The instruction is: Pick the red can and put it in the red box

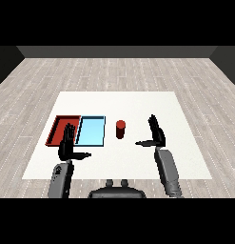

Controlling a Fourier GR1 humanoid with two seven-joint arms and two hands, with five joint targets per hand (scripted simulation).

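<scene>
the red can stands upright on the white desk, just right of the light blue tray, with the red tray beyond that. both the right hand and left hand hover with fingers straight, holding nothing. a sideways reach could probably tip the can, or drop it in blue. grey plank floor surrounds the desk.

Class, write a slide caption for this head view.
Both open hands, left and right, hover; red can stands right of the trays.
</scene>
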